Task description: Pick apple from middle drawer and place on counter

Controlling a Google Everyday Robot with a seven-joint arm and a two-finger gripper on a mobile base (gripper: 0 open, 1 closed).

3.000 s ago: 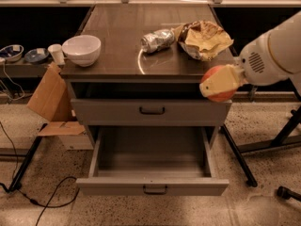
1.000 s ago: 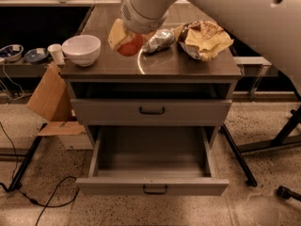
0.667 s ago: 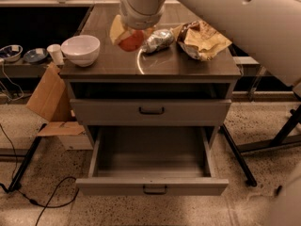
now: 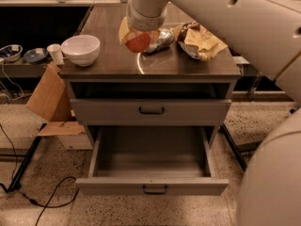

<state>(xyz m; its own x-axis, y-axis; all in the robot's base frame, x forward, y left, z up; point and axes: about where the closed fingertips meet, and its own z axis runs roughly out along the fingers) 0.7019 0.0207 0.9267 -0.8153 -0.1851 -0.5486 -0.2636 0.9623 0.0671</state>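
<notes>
Moved: gripper (image 4: 138, 36) has swung the apple (image 4: 138, 43) from off the near right corner to mid-table (image 4: 188, 67).
Fingers: clamped on the apple, low over the surface.
Left: white bowl (image 4: 81, 49) at the edge, open room between.
Right: foil packet (image 4: 162, 39) just beside the apple.
Middle drawer (image 4: 150, 185): pulled out.

Pale speckled floor (image 4: 117, 214) surrounds the grey metal drawer cabinet (image 4: 150, 109). Brown cardboard (image 4: 44, 95) leans at its left. The gripper (image 4: 138, 36) clasps the orange-red apple (image 4: 138, 43) above it.
</notes>
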